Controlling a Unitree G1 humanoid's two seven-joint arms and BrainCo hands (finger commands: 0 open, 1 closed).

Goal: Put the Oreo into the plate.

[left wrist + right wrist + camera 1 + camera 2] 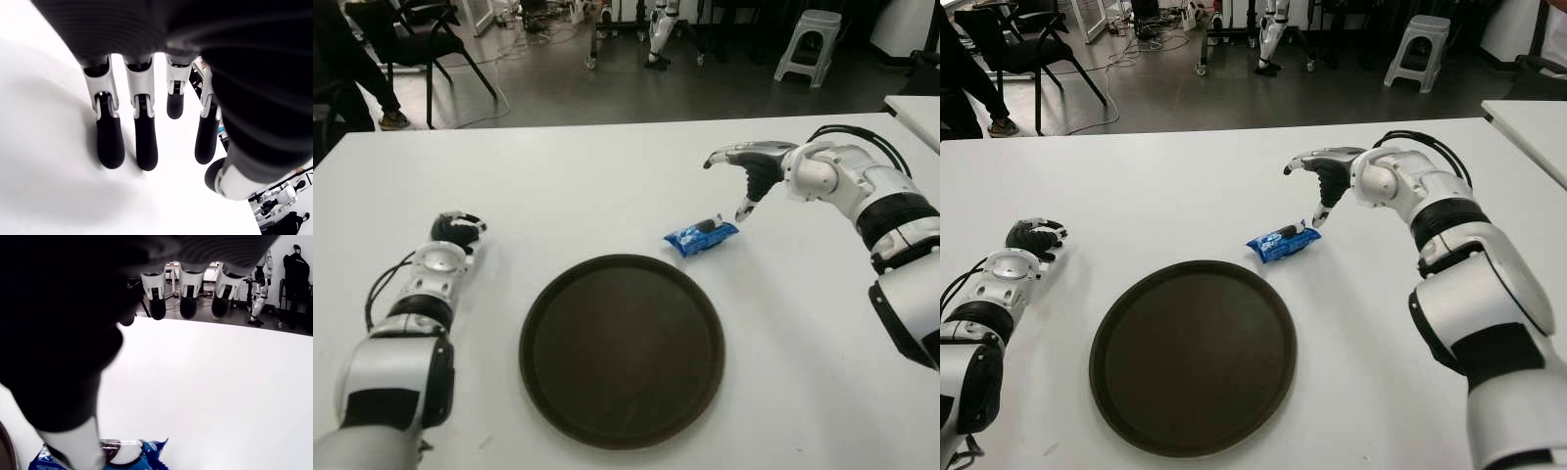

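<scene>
Right hand [1317, 191] is hovering just past the far right end of the Oreo pack [1283, 241], fingers spread, nothing in them. Its thumb tip points down right at the end of the wrapper, and you can't really tell from the eye views whether it's touching yet. The pack lies flat on the white desk [607, 176], just beyond the far right rim of the dark round plate [622, 348], not on it.

Your left hand [457, 230] sits well off to the left of the plate, fingers relaxed and holding nothing, so it's out of this one.

What I'd watch if I were you: that wrapper looks thin, slick and low to the desk. Close from where you are and you'll probably catch only the crimped end, so the pack could swing or slip out on the way over. Come down too hard with the thumb first and you might just shove it along the desk, or jam it against the plate rim. Centre the hand over the middle of the pack before closing.
</scene>
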